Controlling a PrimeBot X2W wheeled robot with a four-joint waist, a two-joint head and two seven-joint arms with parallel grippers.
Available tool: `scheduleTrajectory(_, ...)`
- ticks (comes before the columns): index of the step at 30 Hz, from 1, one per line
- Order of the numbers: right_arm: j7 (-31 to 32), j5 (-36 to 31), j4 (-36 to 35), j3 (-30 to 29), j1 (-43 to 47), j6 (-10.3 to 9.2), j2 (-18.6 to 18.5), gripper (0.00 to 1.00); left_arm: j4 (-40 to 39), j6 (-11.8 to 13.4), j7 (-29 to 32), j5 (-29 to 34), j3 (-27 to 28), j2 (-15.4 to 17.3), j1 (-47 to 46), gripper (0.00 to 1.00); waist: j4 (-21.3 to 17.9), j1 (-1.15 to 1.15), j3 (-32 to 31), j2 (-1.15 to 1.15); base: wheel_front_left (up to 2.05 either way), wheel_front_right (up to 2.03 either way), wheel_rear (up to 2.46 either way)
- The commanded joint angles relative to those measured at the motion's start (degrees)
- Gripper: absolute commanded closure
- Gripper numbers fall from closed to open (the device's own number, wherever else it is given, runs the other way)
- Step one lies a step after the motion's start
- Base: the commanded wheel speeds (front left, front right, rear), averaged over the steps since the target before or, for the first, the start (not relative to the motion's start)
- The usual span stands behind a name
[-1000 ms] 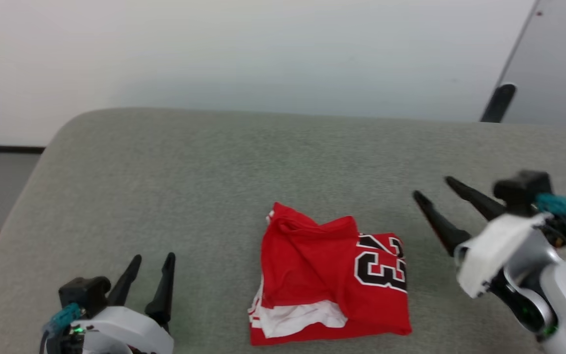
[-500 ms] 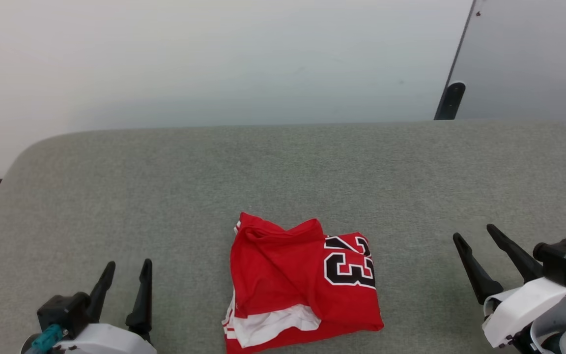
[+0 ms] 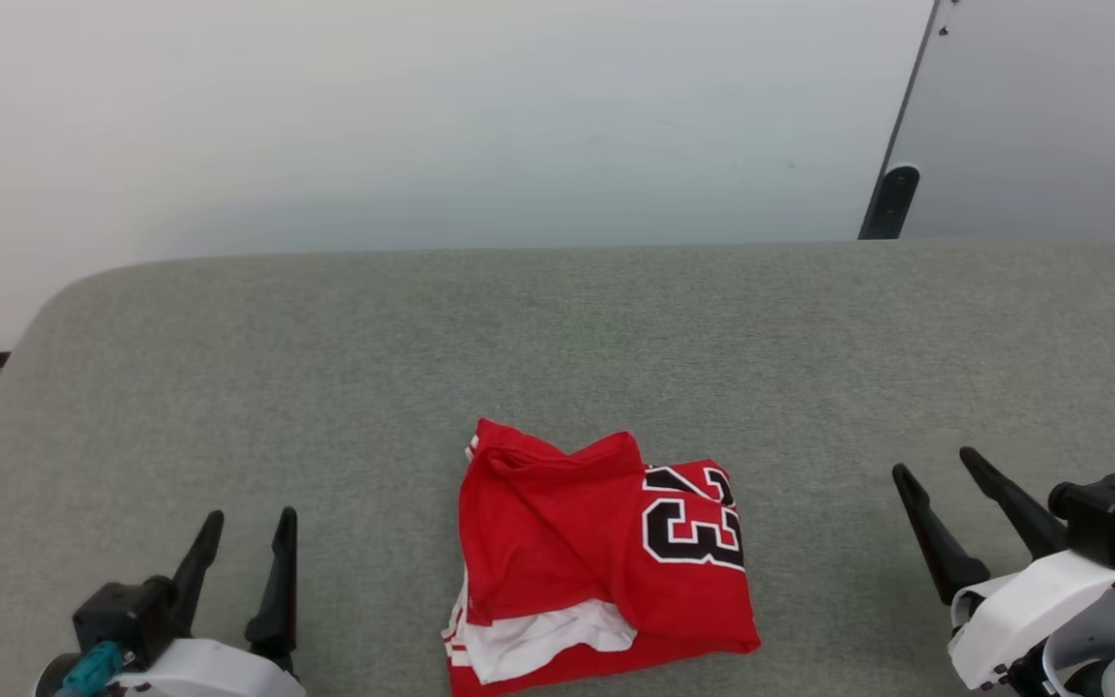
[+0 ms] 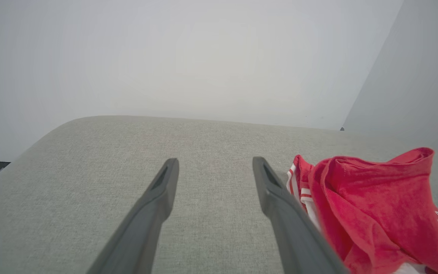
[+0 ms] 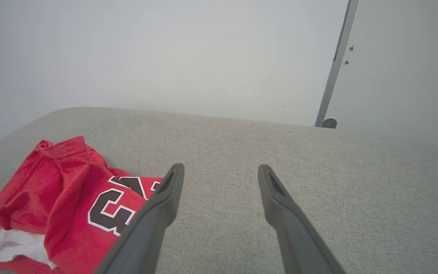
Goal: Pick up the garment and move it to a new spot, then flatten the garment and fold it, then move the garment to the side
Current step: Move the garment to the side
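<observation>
While your left gripper [image 3: 250, 516] and right gripper [image 3: 934, 463] sit low at either side, both with jaws spread and nothing in them, the shirt [image 3: 596, 561] lies folded on the grey tabletop [image 3: 557, 329] between them, touching neither. It's near the left jaws, off to their right, and off to the left of the right jaws. Red, black "23" facing up, white sleeve poking out at the edge nearer you. Top layer rumpled, not flat.
</observation>
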Motion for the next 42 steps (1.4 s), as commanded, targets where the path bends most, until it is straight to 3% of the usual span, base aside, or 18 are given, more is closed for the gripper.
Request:
scheduleTrajectory(1, 0.31, -0.02, -0.22, 0.13, 0.4, -0.09, 0.16, 0.0, 0.0, 0.01, 0.05, 0.31, 0.39, -0.03, 0.37, 0.0, 0.56, 0.0, -0.06, 0.0, 0.0, 0.0, 0.0)
scheduleTrajectory(9, 3.61, -0.09, -0.02, 2.75, -1.01, -0.09, 0.59, 0.0, 0.31, 1.84, 0.05, 0.44, 2.19, 0.56, 0.38, 0.0, 4.86, 0.0, 0.77, 0.0, 0.0, 0.0, 0.0)
scheduleTrajectory(23, 6.96, -0.08, 2.04, 3.74, -2.17, -0.09, 0.67, 0.0, -0.3, 2.57, 0.56, -0.66, 2.9, 1.09, 0.57, 0.0, 12.17, 0.0, 2.67, 0.0, 0.0, 0.0, 0.0)
scheduleTrajectory(34, 23.48, 1.41, 3.06, 3.88, -2.52, -0.09, 0.25, 0.0, -1.07, 2.71, 1.35, -0.86, 1.28, 0.04, -2.03, 0.0, 14.52, 0.0, 7.49, 0.0, 0.0, 0.0, 0.0)
scheduleTrajectory(42, 29.79, 0.0, 4.56, 3.49, -3.77, -0.09, 0.91, 0.0, -0.34, 2.26, 1.0, -1.03, 0.36, -1.21, -3.96, 0.0, 15.65, 0.0, 10.48, 0.0, 0.0, 0.0, 0.0)
